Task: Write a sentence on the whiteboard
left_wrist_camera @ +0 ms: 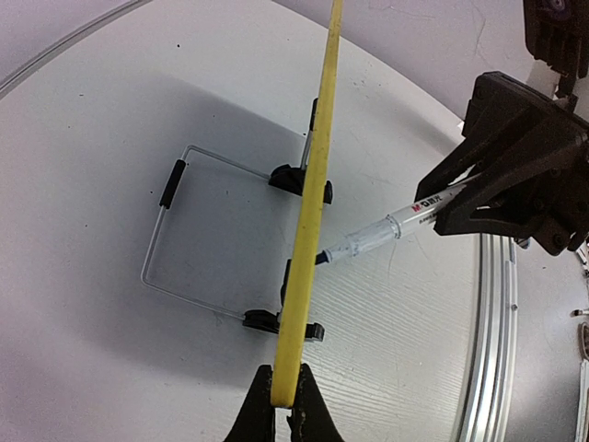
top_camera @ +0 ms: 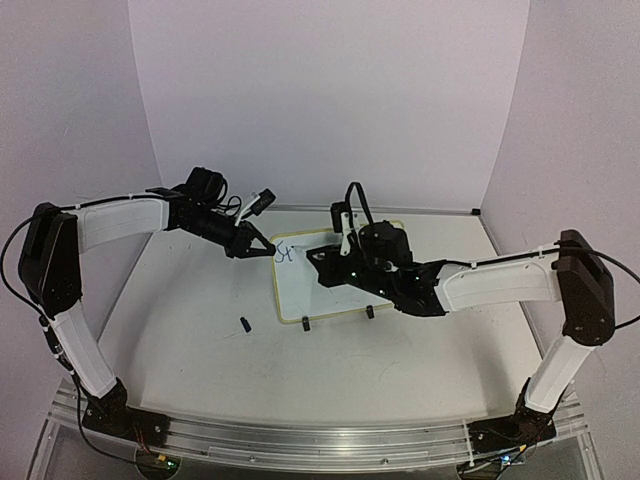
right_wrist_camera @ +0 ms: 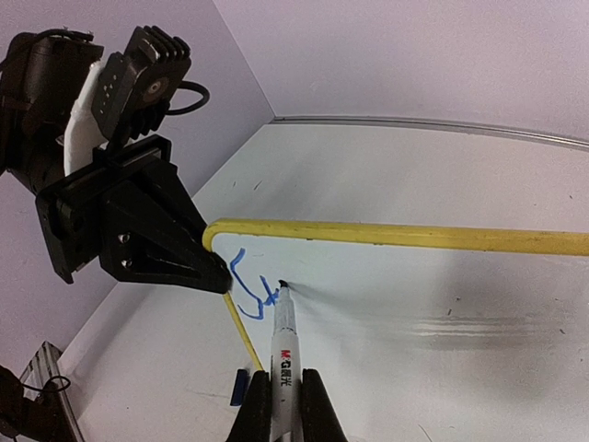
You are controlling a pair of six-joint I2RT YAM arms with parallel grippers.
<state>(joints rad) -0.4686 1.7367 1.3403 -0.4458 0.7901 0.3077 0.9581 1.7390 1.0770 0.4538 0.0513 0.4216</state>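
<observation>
Board: a small rectangular whiteboard (top_camera: 300,290) with a thin yellow frame and rounded corners stands near the centre of the pale white table (top_camera: 200,370), leaning back.
Support: two small black clip feet (top_camera: 305,323) grip its lower edge; from the left wrist camera a bent grey wire stand (left_wrist_camera: 166,230) with a black sleeve props it from behind.
Left claw: the left gripper (top_camera: 255,247) is pressed together on the yellow frame at the board's upper left corner. Its own camera shows the frame edge-on between the black fingertips (left_wrist_camera: 299,410).
Right claw: the right gripper (right_wrist_camera: 283,396) pinches a white-barrelled marker (right_wrist_camera: 283,341) with red and black print and reaches over the board's face.
Pen tip: the dark tip touches the white surface near the upper left corner, just right of the blue strokes (right_wrist_camera: 248,290).
Writing: a few looping blue strokes only, readable as an S and a partly drawn second letter.
Loose item: a small dark piece (top_camera: 244,324) lies on the table near the board's lower left corner. It is possibly a pen cap, but too small to be sure.
</observation>
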